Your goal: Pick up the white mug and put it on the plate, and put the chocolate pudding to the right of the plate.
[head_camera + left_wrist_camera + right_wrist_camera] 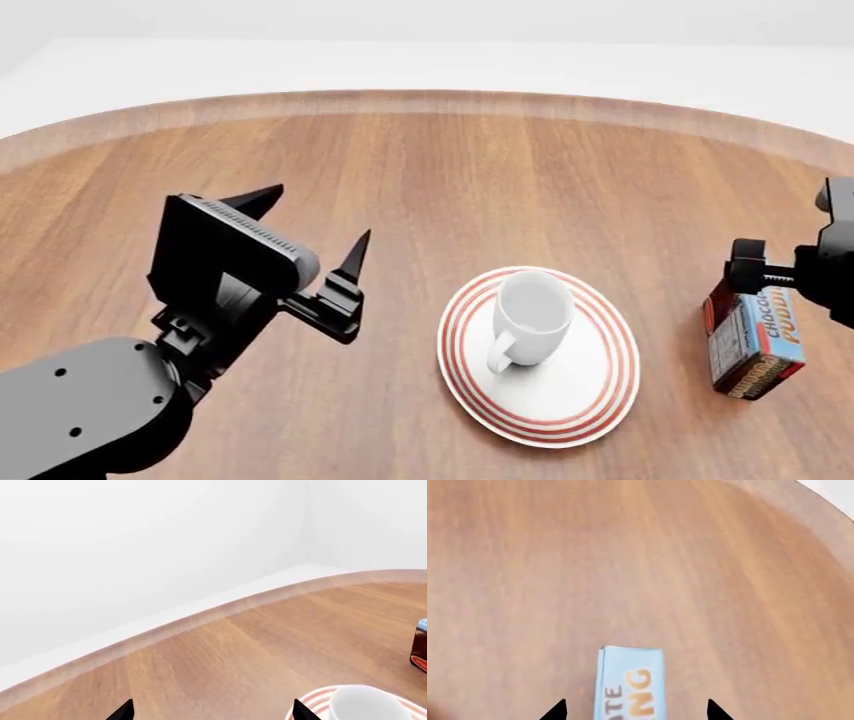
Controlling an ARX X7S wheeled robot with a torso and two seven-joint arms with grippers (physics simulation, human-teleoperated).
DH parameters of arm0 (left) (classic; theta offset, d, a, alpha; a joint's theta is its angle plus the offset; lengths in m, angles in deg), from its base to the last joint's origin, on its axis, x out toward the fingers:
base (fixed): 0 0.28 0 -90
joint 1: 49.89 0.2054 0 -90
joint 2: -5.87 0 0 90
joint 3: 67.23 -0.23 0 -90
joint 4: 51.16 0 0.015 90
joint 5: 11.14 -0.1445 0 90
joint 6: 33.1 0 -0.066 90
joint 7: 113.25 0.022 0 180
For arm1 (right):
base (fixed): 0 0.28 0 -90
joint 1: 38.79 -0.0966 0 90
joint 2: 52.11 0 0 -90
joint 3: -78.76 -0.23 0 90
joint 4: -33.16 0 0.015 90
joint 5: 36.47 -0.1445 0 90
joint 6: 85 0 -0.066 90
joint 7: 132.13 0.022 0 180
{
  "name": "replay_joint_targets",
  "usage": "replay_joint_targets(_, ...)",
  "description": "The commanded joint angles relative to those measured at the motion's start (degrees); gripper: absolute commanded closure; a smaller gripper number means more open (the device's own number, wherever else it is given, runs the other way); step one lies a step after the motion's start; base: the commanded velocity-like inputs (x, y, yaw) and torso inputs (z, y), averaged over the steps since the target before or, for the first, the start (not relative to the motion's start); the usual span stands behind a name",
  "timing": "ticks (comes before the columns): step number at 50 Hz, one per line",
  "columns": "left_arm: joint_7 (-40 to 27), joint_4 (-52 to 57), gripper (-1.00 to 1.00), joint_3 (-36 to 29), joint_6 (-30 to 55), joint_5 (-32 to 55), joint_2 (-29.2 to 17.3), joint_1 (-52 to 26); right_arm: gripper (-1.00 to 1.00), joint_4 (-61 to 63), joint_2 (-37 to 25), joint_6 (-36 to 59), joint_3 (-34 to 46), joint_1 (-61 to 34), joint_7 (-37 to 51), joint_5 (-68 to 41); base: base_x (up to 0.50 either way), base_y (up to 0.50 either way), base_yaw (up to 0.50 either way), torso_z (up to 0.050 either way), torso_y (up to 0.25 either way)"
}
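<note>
The white mug [531,318] stands upright on the plate [574,395], its handle toward me; both also show in the left wrist view, the mug [363,705] on the plate [313,702]. The chocolate pudding [754,340] lies on the wood just right of the plate. My right gripper [637,711] is open above the chocolate pudding [630,680], one fingertip on each side with wood showing in both gaps. My left gripper [318,215] hangs open and empty left of the plate, and in its own view the left gripper [212,711] has only bare wood between its tips.
Everything sits on a round-cornered wooden table [441,170] with a pale rim, white floor and wall beyond. My right arm [814,265] enters at the right edge, over the box's far end. The pudding box [420,650] shows at the edge of the left wrist view.
</note>
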Motion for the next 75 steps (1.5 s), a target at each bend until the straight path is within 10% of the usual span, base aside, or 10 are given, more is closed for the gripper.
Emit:
replay_joint_targets(1,1.7,0.6,-1.0,1.5,-0.6,-0.4,0.7,0.2,-1.0,10.3,-1.7,5.8,-2.1,1.5,0.2,-0.1,0.0,0.0,0.0,0.0,0.0)
replay_joint_targets(42,0.9,1.4,-1.0,1.9,-1.1,-0.9,-0.4,1.5,-1.0,68.1,-15.3,20.0,-23.9,24.1,12.5,-21.3,0.0,0.0,0.0,0.0,0.0)
replay_joint_targets(75,-12.8,10.2,-1.0,3.8,1.5,-5.6,-6.4,1.7,-1.0,102.2,-4.1,15.9,-43.4,39.9,26.7,-36.9,0.0,0.0,0.0,0.0,0.0)
